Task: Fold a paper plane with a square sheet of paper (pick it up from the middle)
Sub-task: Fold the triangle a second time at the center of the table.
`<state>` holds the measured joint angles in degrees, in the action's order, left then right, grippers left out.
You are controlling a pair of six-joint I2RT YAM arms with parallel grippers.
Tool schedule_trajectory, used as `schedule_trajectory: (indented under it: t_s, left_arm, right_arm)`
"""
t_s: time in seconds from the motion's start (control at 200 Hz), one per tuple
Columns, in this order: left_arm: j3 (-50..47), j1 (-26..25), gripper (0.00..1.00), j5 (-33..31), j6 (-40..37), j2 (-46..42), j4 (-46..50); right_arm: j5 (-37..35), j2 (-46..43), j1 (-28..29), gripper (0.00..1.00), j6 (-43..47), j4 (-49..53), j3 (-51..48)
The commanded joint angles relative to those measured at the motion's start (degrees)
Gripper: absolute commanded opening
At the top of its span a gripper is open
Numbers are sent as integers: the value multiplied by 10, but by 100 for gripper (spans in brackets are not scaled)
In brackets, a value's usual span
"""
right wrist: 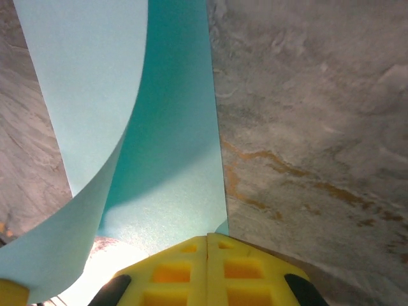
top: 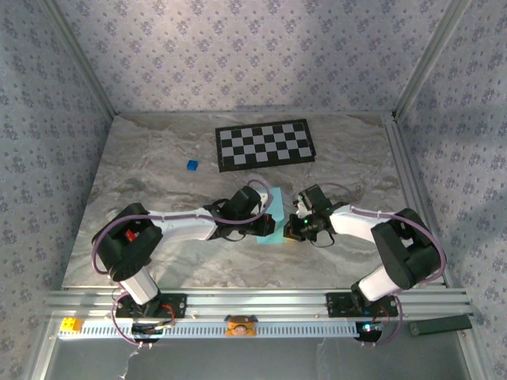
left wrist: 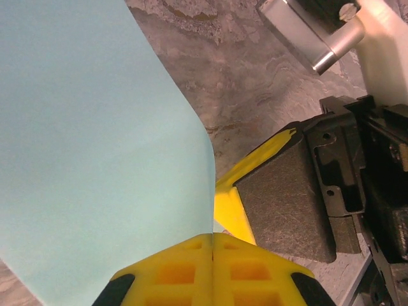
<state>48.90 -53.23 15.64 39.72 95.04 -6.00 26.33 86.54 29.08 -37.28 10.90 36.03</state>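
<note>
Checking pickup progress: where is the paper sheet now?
Top view: the square sheet of paper is mid-table, held by the left gripper and right gripper, near-side of the checkerboard.

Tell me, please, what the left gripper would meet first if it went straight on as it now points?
Beyond the paper it pinches, probably the right gripper, whose yellow finger lies just ahead; depth is unclear.

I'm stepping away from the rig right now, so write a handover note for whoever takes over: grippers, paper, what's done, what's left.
Left gripper: shut on the square sheet of paper.
Right gripper: shut on the same sheet, which curls over beside it.
Sheet is mid-table between the arms, on the near side of the checkerboard.
Done: sheet gripped by both and bent.
Left: no sharp crease or dart shape visible, so the folding is still to do.
</note>
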Motion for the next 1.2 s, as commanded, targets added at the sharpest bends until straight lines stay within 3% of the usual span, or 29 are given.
schedule_trajectory:
  t_s: [0.0, 0.505, 1.0, 1.194]
  left_arm:
    - [7, 4, 0, -3, 7, 14, -7]
    - [17, 6, 0, -7, 6, 31, -14]
    - [17, 15, 0, -21, -16, 30, 12]
    - [44, 19, 0, -68, -64, 39, 78]
  right_arm:
    - [-64, 14, -2, 0, 50, 86, 15]
    - [46, -7, 9, 3, -7, -33, 10]
    - [-22, 47, 9, 1, 8, 29, 6]
    - [-27, 50, 10, 1, 8, 40, 12]
